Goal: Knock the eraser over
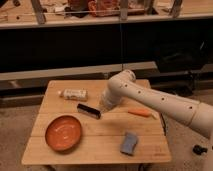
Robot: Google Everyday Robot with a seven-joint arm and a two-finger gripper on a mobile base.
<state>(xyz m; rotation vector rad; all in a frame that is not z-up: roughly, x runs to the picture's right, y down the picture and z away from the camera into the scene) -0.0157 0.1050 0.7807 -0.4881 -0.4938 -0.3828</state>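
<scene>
Wooden table fills the lower half of the frame, on a speckled floor, dark shelving behind it across the upper half. White arm comes in from the right edge, reaches left over the table middle and bends down at the wrist. Gripper sits at the arm's end, low over the table just right of centre; cannot tell its state, it is hidden behind the wrist housing. Eraser, slim black block, lies flat on its long side on the tabletop, centre of the frame, angled slightly down to the right; its right end is just beside the gripper, contact or not can't be made out. Orange bowl lower left of the table, well apart from the eraser. White bottle on its side at the upper left of the table, above the eraser, near but not touching it. Blue-grey sponge lower right of the table, clear of the arm. Orange carrot-like item lies right of centre, partly under the arm
</scene>
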